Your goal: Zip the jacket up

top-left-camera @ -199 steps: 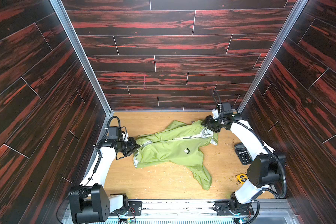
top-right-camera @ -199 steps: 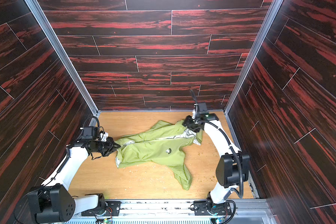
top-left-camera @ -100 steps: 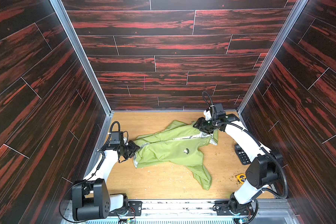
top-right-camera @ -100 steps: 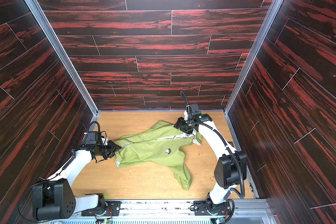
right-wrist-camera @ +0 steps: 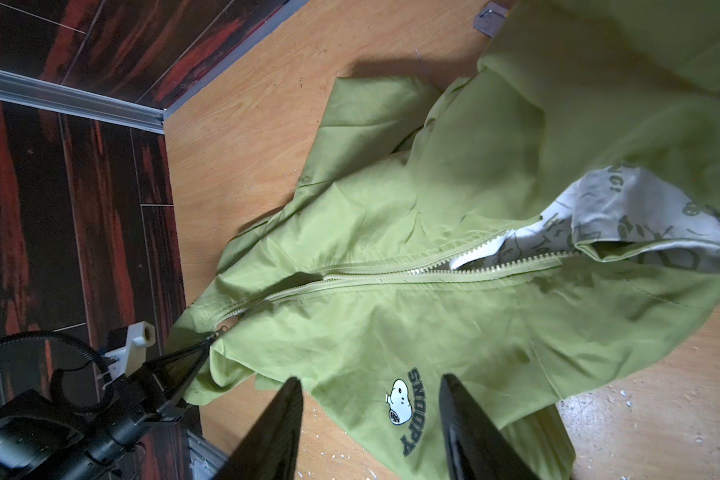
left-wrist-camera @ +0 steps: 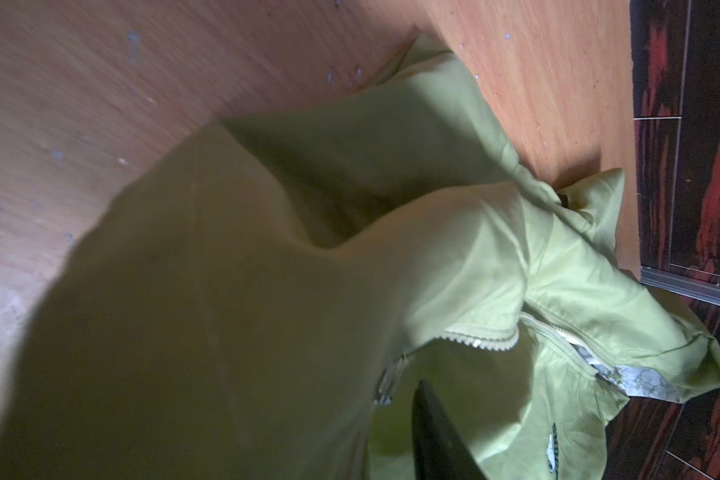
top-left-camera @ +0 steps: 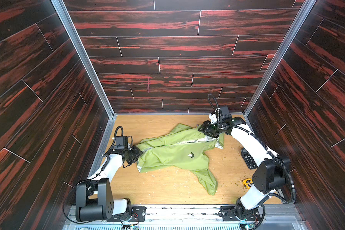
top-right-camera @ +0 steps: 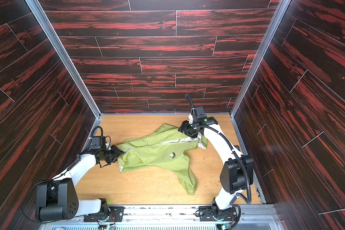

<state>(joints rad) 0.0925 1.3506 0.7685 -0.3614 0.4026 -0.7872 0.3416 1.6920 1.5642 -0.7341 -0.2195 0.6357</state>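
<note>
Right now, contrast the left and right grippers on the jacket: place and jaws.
The left gripper sits at the jacket's hem end; the right gripper at the collar end. The right gripper's jaws stand apart, empty; the left gripper's hold is unclear. The left sits low near the zipper, the right higher.

Both top views are taken from high above the jacket (top-left-camera: 173,153) (top-right-camera: 153,153), looking steeply down; nearly the whole scene is shared. The left wrist view is taken very close at the jacket's hem end, directed along the cloth toward the collar. The right wrist view is taken from the collar end, less near, directed toward the hem. The zipper (right-wrist-camera: 391,276) (left-wrist-camera: 474,332) is shared by both wrist views.
</note>
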